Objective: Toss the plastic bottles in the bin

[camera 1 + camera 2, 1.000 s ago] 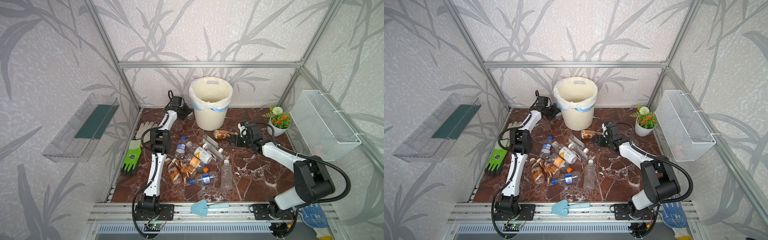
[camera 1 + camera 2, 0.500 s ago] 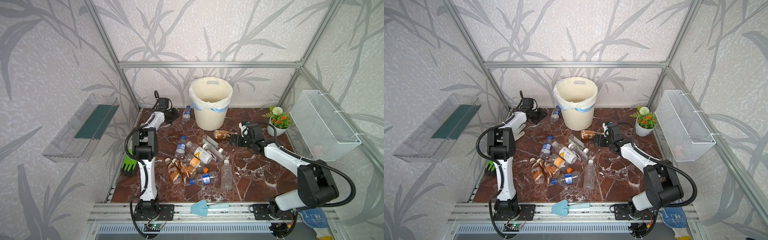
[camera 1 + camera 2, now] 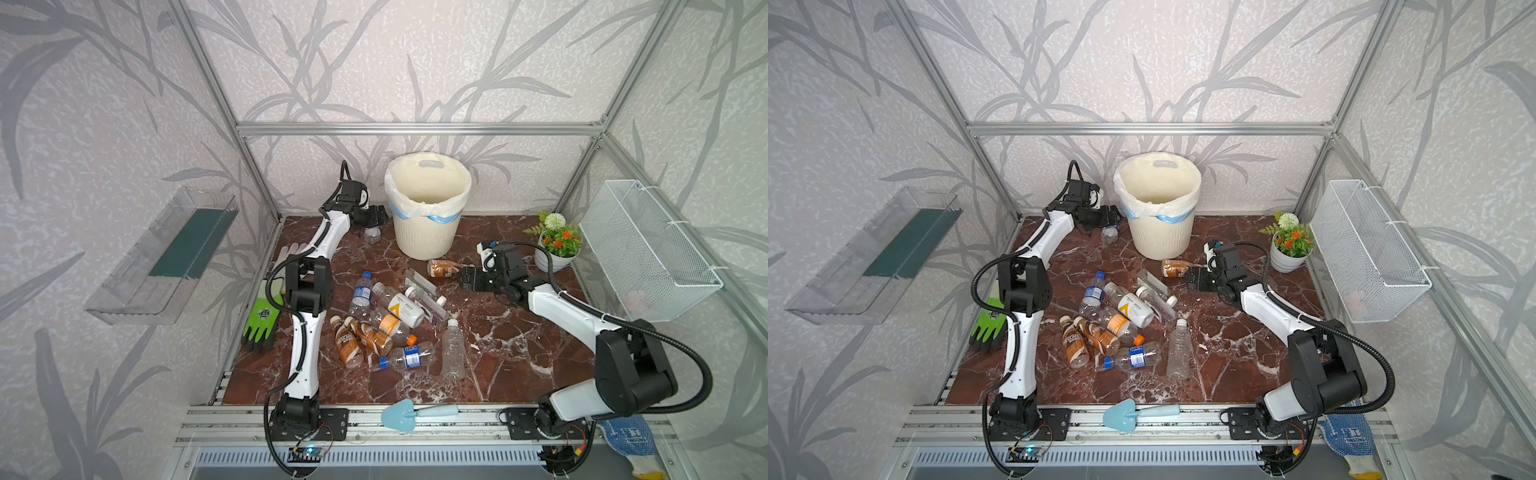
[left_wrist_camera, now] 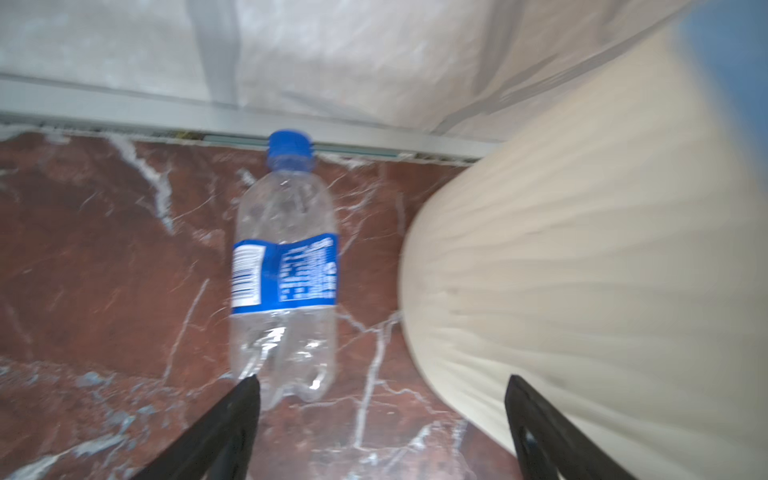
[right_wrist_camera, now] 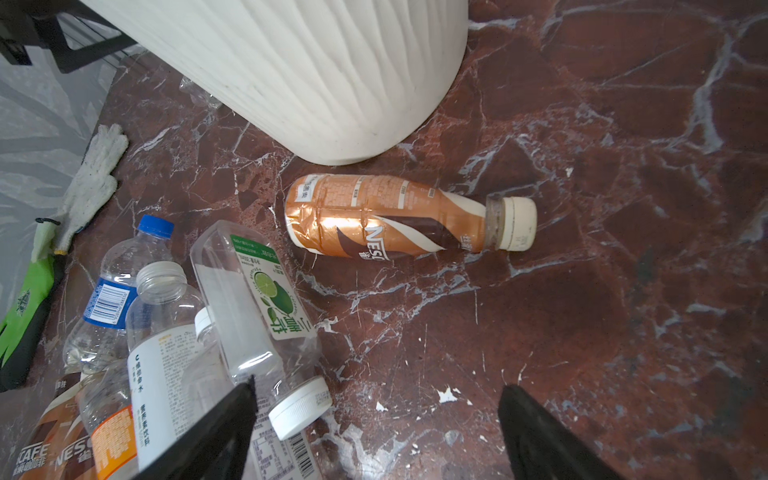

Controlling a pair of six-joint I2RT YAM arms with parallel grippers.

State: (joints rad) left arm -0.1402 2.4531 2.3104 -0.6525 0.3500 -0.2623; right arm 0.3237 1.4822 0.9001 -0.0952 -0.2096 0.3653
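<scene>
The bin (image 3: 424,232) (image 3: 1158,241) stands at the back middle, cream-white and ribbed, with a white liner. My left gripper (image 3: 374,216) (image 4: 381,382) is open just left of it. In front of its jaws a clear blue-capped, blue-labelled bottle (image 4: 286,266) (image 3: 372,235) lies loose on the floor beside the bin wall (image 4: 582,249). My right gripper (image 3: 467,279) (image 5: 376,386) is open, low over the floor, holding nothing. A brown-labelled bottle (image 5: 386,220) (image 3: 444,268) lies just beyond it. Several more plastic bottles (image 3: 386,320) (image 3: 1121,320) lie heaped mid-floor.
A green glove (image 3: 262,316) and a white glove (image 5: 91,183) lie along the left edge. A flower pot (image 3: 557,249) and a wire basket (image 3: 648,245) stand at the right. A blue trowel (image 3: 415,413) rests on the front rail. A clear tray (image 3: 166,257) hangs on the left wall.
The left gripper has opened and let go of the blue-labelled bottle, which now lies on the floor left of the bin. The left arm swung out left and back. The right arm barely moved.
</scene>
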